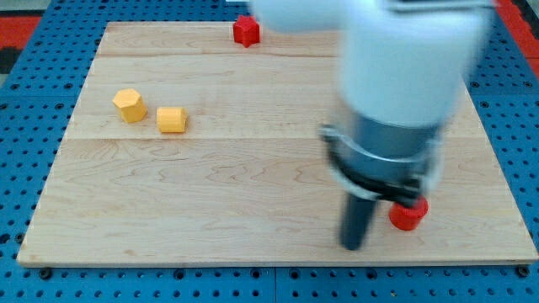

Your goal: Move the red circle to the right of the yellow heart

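The worktop point(253, 194) is a light wooden board that sits on a blue base with holes point(25, 278).

The arm point(396, 76) is big, white and blurry, and it comes down from the view's top on the right side. It ends in a dark rod. My tip point(353, 247) is near the bottom edge of the worktop, toward the bottom right corner. There is no end effector here that can open or close, only the rod, so nothing is grasped.

The red circle point(408, 215) is just beside my tip, on the view's right of it. It is partly hidden behind the grey ring of the arm. I cannot tell if my tip touches it.

Two yellow blocks lie near the left edge, close together. The yellow block point(130, 105) on the left has many sides. The second yellow block point(172, 119) sits just to its right; its shape is hard to make out.

A red block point(246, 30) with a bumpy shape sits at the top edge, near the middle
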Controlling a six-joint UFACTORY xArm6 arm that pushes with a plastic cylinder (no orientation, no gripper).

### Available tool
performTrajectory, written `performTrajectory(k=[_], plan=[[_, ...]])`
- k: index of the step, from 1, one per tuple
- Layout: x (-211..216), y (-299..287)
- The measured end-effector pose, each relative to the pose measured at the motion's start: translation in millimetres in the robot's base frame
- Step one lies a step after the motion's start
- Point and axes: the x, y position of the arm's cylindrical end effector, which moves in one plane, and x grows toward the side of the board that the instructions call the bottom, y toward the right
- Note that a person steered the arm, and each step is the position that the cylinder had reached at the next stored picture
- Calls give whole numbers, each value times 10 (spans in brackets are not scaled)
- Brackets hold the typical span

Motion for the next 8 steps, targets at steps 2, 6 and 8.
performTrajectory(k=[2, 6, 8], plan=[[-192, 1047], [-709, -723], [-697, -1067]])
